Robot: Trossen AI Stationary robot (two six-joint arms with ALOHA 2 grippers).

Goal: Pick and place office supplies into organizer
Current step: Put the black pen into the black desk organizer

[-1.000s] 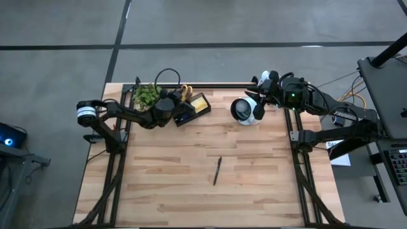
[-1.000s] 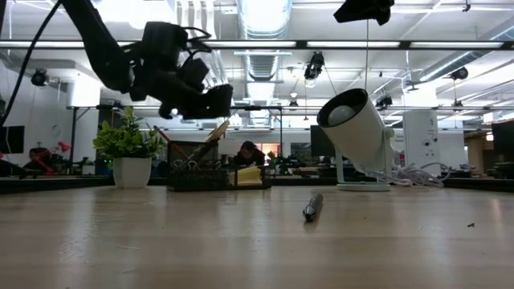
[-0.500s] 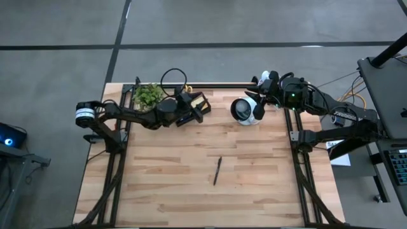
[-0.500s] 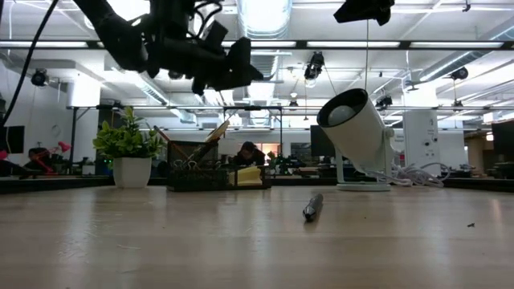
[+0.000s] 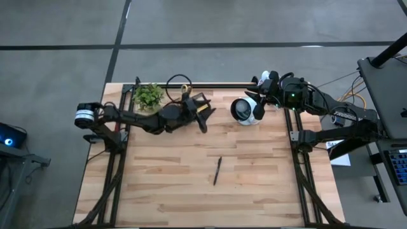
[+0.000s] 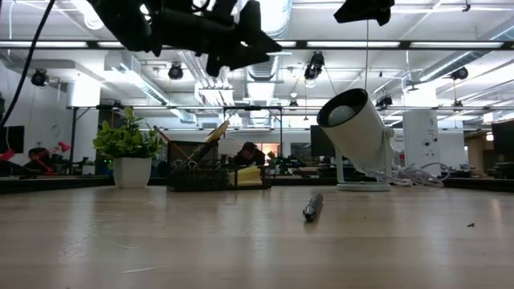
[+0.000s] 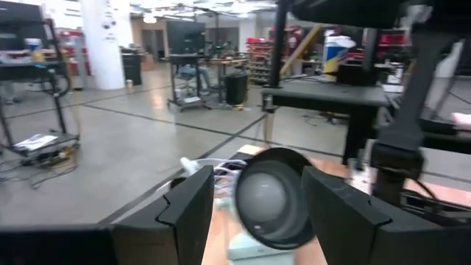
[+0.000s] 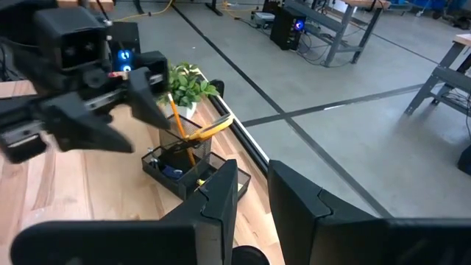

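Observation:
The black organizer [image 8: 188, 173] stands at the table's far edge beside the plant. Orange pencils [image 8: 176, 121] and yellow-handled scissors [image 8: 213, 126] stick up out of it, and a yellow sticky-note block [image 6: 250, 176] sits in its right part. One dark pen [image 5: 217, 170] lies flat on the middle of the table. My left gripper [image 5: 203, 116] hangs open and level high above the table, just right of the organizer [image 6: 213, 172], with nothing between its fingers [image 7: 188, 213]. My right gripper [image 8: 252, 206] waits high at the far right, slightly open on nothing.
A white round cup-shaped lamp [image 5: 243, 110] stands tilted on its base at the far right, in line with my left gripper. A small green plant [image 5: 147, 95] in a white pot is at the far left. A white coiled cable [image 6: 418, 175] lies behind the lamp.
My left gripper has risen from just over the organizer and swung toward the table's right edge, tipping up until it points level. It stayed open and carries nothing. The organizer, the pen and my right arm have kept still.

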